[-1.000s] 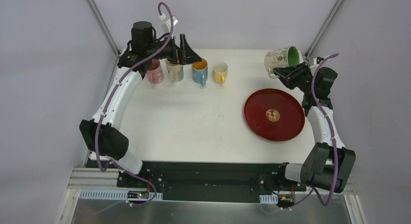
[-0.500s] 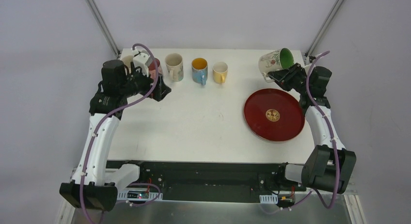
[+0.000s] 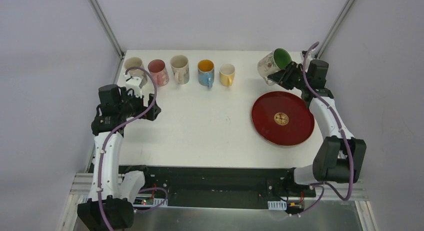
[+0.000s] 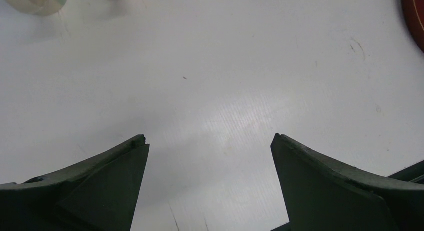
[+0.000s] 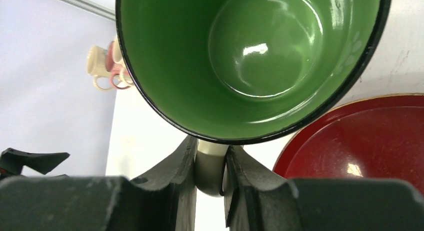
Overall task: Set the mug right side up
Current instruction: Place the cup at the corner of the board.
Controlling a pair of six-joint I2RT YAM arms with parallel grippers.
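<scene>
Since the turning needs only one arm, the left hand (image 3: 154, 110) hangs over the tabletop (image 3: 210, 123), jaws spread wide and holding nothing, just in front of the row of upright mugs (image 3: 180, 68) at the back. Farther right, the green-lined mug (image 3: 272, 63) is in the air over the back right corner, tilted with its mouth partly upward. The right hand (image 3: 286, 77) pinches its handle (image 5: 210, 168) tightly, a hold that lets the wrist roll it. Just in front lies the red plate (image 3: 282, 118).
</scene>
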